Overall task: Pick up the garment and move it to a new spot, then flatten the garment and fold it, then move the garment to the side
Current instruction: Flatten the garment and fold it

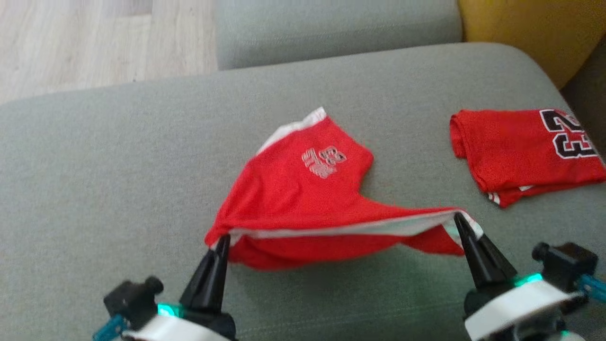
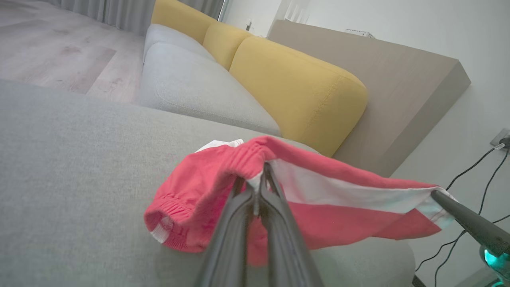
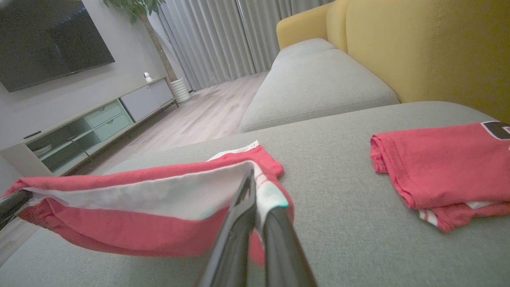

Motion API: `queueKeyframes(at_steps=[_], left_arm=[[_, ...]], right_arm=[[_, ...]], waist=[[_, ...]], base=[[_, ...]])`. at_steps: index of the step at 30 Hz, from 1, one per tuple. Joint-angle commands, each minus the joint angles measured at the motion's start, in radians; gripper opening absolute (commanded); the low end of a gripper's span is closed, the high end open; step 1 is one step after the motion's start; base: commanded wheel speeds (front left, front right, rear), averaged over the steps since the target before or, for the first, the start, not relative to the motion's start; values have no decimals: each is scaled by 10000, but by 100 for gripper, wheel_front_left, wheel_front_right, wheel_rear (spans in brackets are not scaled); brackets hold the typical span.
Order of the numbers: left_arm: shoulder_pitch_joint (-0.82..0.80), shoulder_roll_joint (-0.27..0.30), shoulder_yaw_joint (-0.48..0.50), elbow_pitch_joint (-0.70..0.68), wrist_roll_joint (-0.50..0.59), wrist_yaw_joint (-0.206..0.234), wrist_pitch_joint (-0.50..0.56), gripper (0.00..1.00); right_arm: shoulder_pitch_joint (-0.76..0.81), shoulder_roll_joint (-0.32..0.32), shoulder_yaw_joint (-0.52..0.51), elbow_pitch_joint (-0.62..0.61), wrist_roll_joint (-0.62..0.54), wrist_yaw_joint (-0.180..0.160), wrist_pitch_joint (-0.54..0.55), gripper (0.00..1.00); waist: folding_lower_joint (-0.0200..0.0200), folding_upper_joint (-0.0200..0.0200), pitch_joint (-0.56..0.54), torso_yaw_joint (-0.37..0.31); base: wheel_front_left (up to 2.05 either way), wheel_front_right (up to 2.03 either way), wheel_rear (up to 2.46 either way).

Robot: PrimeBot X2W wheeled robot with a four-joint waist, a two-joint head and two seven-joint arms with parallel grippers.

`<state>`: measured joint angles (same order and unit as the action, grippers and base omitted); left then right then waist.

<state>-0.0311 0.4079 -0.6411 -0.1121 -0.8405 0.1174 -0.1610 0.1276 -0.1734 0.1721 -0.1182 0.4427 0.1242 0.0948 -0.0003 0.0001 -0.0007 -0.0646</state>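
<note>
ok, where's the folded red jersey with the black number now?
Head view: the folded red jersey with the black number lies flat at the right of the grey sofa cushion, beyond the right gripper, apart from the red shorts.

Both arms reach forward.
Left gripper (image 1: 222, 239) and right gripper (image 1: 458, 219), well apart, jaws pinched tight on the red shorts (image 1: 293, 199).

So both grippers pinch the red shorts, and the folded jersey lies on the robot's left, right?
Not quite: the jersey lies on the robot's right, as the head view shows. The left gripper and right gripper do pinch the shorts.
</note>
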Motion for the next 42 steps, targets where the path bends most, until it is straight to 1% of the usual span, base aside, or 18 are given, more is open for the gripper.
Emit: queueKeyframes(at_steps=[1,2,3,5,7,10,17,20,24,31,35,40,41,42], left_arm=[[-16,225,388,-671,-147,215,-64,0],[-16,225,388,-671,-147,215,-64,0],[258,170,281,-889,-222,345,0,0],[374,69,223,-930,-291,451,42,0],[358,-56,173,-850,-363,471,78,0],[183,-312,154,-597,-545,426,132,0],[-750,-1065,461,537,-1154,181,143,0],[-1257,-1443,516,1134,-1374,68,213,0],[-1985,-1974,505,1939,-1608,-128,334,0],[-3181,-2734,378,3332,-1909,-543,650,0],[-3681,-2985,203,3978,-1931,-768,775,0],[-4013,-3164,110,4462,-1957,-895,736,0],[-4050,-3184,94,4528,-1966,-894,748,0],[-4071,-3203,75,4591,-1996,-879,794,0]], right_arm=[[23,99,-93,-1052,-225,65,429,0],[23,99,-93,-1052,-225,65,429,0],[238,186,-269,-1455,-403,65,784,0],[186,260,-362,-1615,-469,65,1028,0],[-109,165,-313,-1505,-544,65,1264,0],[-891,-86,-145,-1003,-482,65,1530,0],[-3630,-976,492,880,-2,65,2035,0],[-4860,-1355,996,1842,299,65,2313,0],[-6342,-1693,1616,3116,717,65,2546,0],[-8420,-1947,2592,5274,1163,65,2559,0],[-9225,-2015,3287,6418,1389,65,2551,0],[-9897,-2056,4224,7394,1813,65,2324,0],[-10014,-2069,4402,7549,1907,65,2261,7],[-10122,-2080,4568,7695,2011,65,2187,34]], waist=[[3,-1,-44,39],[3,-1,-44,39],[3,-1,43,122],[3,-1,208,243],[3,-1,402,361],[3,-1,747,572],[3,-1,1586,1295],[3,-1,1933,1651],[3,-1,2362,2153],[3,-1,2878,2790],[3,-1,3022,3001],[3,-1,3074,3119],[3,-1,3077,3129],[3,-1,3073,3136]], base=[[0,0,0],[0,0,0],[0,0,0],[0,0,0],[0,0,0],[0,0,0],[0,0,0],[0,0,0],[0,0,0],[0,0,0],[0,0,0],[0,0,0],[0,0,0],[0,0,0]])
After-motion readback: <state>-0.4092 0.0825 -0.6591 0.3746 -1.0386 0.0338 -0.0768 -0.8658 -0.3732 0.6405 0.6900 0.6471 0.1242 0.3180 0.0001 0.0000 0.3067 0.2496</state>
